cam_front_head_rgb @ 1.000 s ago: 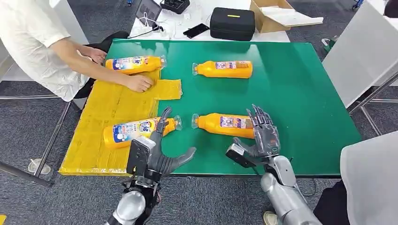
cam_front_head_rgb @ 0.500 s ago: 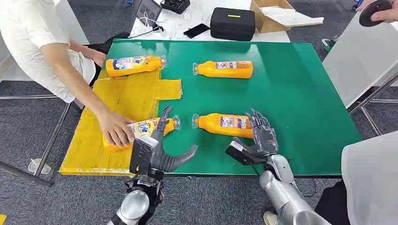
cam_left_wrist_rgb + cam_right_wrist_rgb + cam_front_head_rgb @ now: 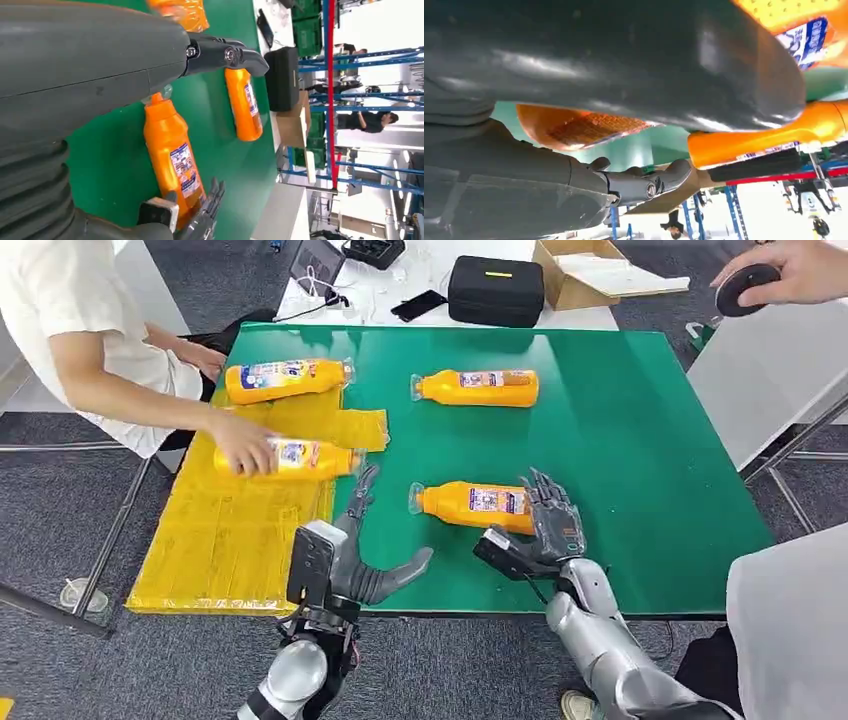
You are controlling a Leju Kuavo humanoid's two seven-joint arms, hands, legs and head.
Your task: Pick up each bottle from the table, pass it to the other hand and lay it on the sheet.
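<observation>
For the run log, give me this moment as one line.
right hand: on near bottle, grip unclear | left hand: open, empty | person's hand: holds a bottle on yellow sheet

Bright, even overhead light; head view sharp.
Only soft shadows are cast under the bottles [image 3: 470, 502] on the green table [image 3: 640, 430]. Far background is blown out white in both wrist views; the right hand [image 3: 614, 65] is blurred close-up, with glare.
</observation>
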